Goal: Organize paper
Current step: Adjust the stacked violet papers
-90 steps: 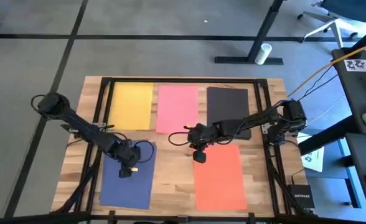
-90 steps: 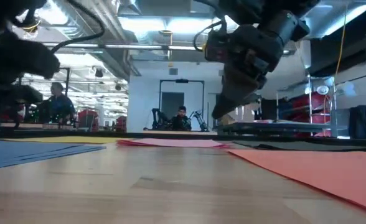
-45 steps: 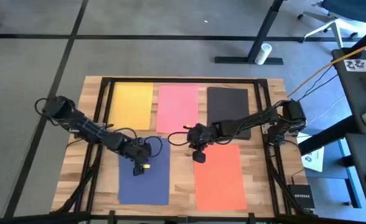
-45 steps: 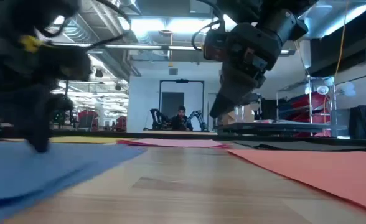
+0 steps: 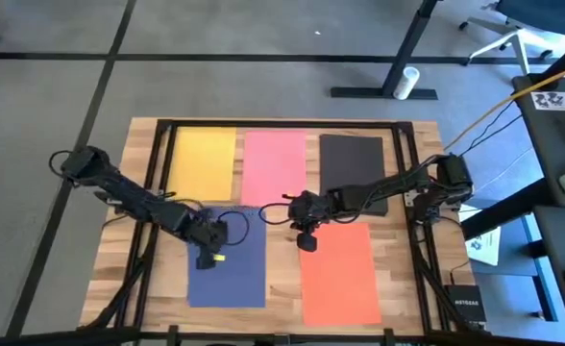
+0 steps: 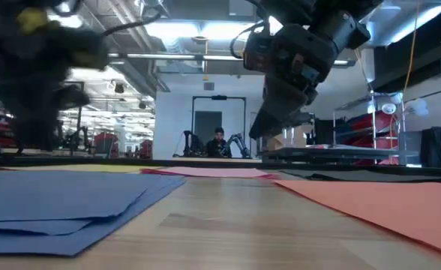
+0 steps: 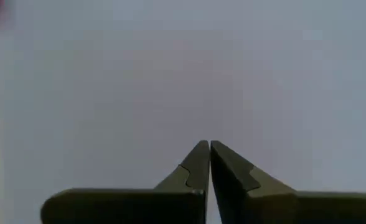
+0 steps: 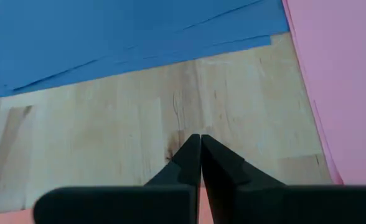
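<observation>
Navy blue sheets lie at the counter's near edge from above, beside orange — yellow, pink and black behind. We see the left end effector on the navy. Its wrist view shows fingers together. The right end effector, likewise closed, hangs over bare wood.

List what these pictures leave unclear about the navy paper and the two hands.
- Navy blue paper: edges in the low and right wrist views show more than one sheet; the count cannot be made out.
- Left hand: high view cannot show whether it presses the paper; low view is blurred; its wrist view shows shut fingers over plain blue.
- Right hand: height above the bare wood beside the orange sheet is unclear.
</observation>
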`<state>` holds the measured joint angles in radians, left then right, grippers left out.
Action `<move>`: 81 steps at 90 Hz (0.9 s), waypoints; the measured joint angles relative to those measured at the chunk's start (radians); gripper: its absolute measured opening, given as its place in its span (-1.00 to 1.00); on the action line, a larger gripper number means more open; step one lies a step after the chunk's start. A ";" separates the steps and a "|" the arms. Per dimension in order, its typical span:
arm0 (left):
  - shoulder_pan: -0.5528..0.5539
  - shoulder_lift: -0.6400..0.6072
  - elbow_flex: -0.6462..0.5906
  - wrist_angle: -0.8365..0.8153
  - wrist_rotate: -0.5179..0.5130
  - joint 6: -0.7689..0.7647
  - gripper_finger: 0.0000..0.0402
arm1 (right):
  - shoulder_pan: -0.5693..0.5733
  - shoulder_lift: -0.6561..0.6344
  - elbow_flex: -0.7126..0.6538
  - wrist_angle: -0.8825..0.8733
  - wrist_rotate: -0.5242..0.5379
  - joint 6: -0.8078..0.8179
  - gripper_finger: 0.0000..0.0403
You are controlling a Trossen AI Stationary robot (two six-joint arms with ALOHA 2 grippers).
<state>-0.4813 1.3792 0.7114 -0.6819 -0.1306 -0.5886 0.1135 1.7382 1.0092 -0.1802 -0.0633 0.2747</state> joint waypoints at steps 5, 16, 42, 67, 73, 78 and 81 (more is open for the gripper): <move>-0.040 0.000 -0.006 -0.094 0.001 -0.059 -1.00 | 0.000 0.000 0.000 0.000 0.004 0.000 -1.00; -0.121 -0.001 -0.024 -0.186 -0.006 -0.176 -1.00 | 0.000 0.012 0.000 0.005 0.009 0.000 -1.00; -0.110 0.000 -0.036 0.027 -0.218 -0.144 -1.00 | -0.001 0.028 0.000 0.059 0.009 -0.003 -1.00; -0.053 0.090 -0.085 0.246 -0.251 -0.051 -1.00 | -0.003 0.028 0.000 0.060 0.010 -0.004 -1.00; -0.060 0.106 -0.087 0.284 -0.249 -0.056 -1.00 | -0.003 0.028 0.000 0.059 0.010 -0.004 -1.00; -0.072 0.118 -0.086 0.316 -0.245 -0.057 -1.00 | -0.003 0.028 0.000 0.058 0.009 -0.005 -1.00; -0.079 0.120 -0.086 0.331 -0.243 -0.057 -1.00 | -0.003 0.028 0.000 0.057 0.009 -0.005 -1.00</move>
<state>-0.5603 1.4990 0.6250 -0.3511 -0.3741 -0.6457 0.1108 1.7664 1.0088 -0.1234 -0.0547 0.2695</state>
